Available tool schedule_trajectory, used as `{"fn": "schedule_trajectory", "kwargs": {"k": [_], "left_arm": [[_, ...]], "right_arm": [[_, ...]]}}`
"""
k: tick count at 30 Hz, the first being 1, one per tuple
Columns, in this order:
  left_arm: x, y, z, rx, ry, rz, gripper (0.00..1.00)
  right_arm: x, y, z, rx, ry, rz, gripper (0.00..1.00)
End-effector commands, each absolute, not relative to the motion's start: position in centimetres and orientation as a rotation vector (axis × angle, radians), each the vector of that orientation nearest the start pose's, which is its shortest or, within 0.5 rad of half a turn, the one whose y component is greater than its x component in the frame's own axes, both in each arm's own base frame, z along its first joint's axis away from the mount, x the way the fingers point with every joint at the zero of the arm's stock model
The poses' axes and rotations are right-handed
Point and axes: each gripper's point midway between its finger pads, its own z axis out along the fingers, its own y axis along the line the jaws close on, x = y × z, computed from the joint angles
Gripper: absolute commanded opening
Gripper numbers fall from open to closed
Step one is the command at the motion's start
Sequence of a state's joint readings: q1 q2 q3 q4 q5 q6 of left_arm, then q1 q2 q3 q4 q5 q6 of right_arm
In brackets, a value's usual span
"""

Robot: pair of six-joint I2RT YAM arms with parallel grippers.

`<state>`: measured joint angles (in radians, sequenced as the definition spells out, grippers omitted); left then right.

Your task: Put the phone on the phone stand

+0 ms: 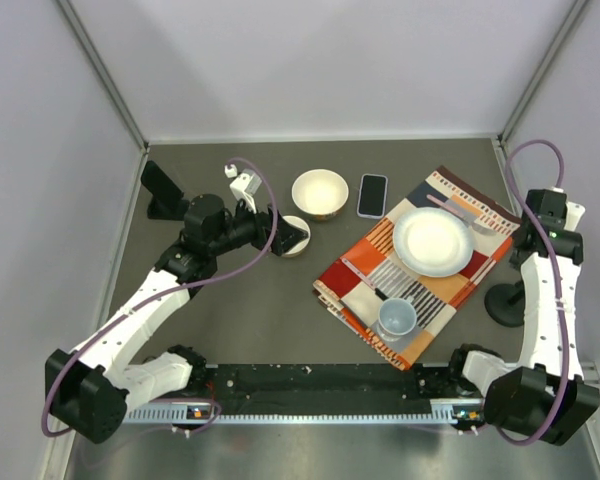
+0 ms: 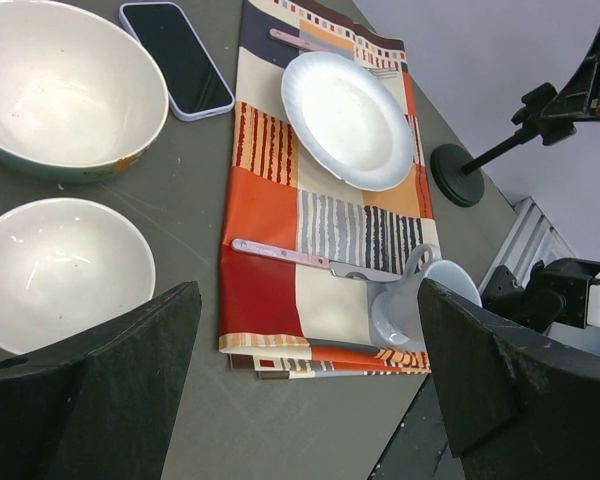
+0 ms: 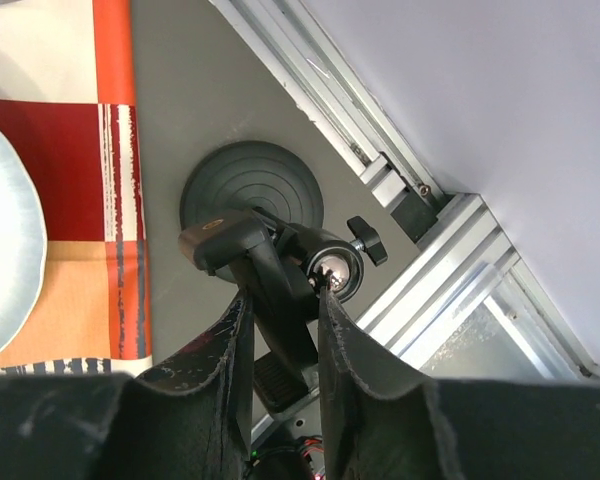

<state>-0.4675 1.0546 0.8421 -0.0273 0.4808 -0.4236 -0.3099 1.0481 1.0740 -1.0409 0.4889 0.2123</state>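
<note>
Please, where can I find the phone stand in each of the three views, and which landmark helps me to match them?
Top external: phone stand, far right, partly hidden.
Left wrist: phone stand, upper right.
Right wrist: phone stand, centre, round base seen from above.
Shared landmark: white plate, left of it in every view.

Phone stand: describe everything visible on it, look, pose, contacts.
The phone stand is matte black: a round ridged base flat on the dark table beside the patterned cloth, a slim stem, a ball joint with a small knob, and a tilted holder on top. Nothing is mounted on it. The right gripper is closed around the holder; nothing else touches it.
</note>
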Motion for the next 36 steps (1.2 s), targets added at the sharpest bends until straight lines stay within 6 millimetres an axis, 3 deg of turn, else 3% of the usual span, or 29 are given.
{"fn": "schedule_trajectory", "kwargs": {"k": [1, 3, 4, 11, 13, 22, 29, 36], "left_arm": [[27.1, -24.4, 27.2, 0.422, 1.819, -1.037, 0.95], [27.2, -24.4, 27.1, 0.420, 1.821, -1.034, 0.94], [27.2, -24.4, 27.1, 0.420, 1.823, -1.034, 0.95], [27.3, -24.5, 26.7, 0.420, 1.834, -1.034, 0.94], [27.3, -24.5, 26.7, 0.420, 1.833, -1.032, 0.94], [27.3, -24.3, 26.1, 0.416, 1.862, -1.010, 0.94], [27.6, -23.9, 26.1, 0.413, 1.860, -0.978, 0.95], [28.1, -23.3, 26.3, 0.381, 1.869, -0.930, 0.95]], "right_arm": [[19.1, -14.3, 19.7, 0.823, 2.366, -0.684, 0.12], [19.1, -14.4, 20.3, 0.795, 2.359, -0.693, 0.01], [19.1, -14.4, 20.6, 0.783, 2.356, -0.704, 0.00], [17.6, -16.1, 25.2, 0.811, 2.223, -0.878, 0.00], [17.4, -16.2, 26.8, 0.817, 2.157, -0.878, 0.00], [18.1, -15.6, 30.9, 0.767, 2.009, -0.774, 0.00], [20.5, -14.2, 36.2, 0.590, 1.879, -0.679, 0.00], [24.5, -10.8, 40.4, 0.345, 1.848, -0.619, 0.00]]}}
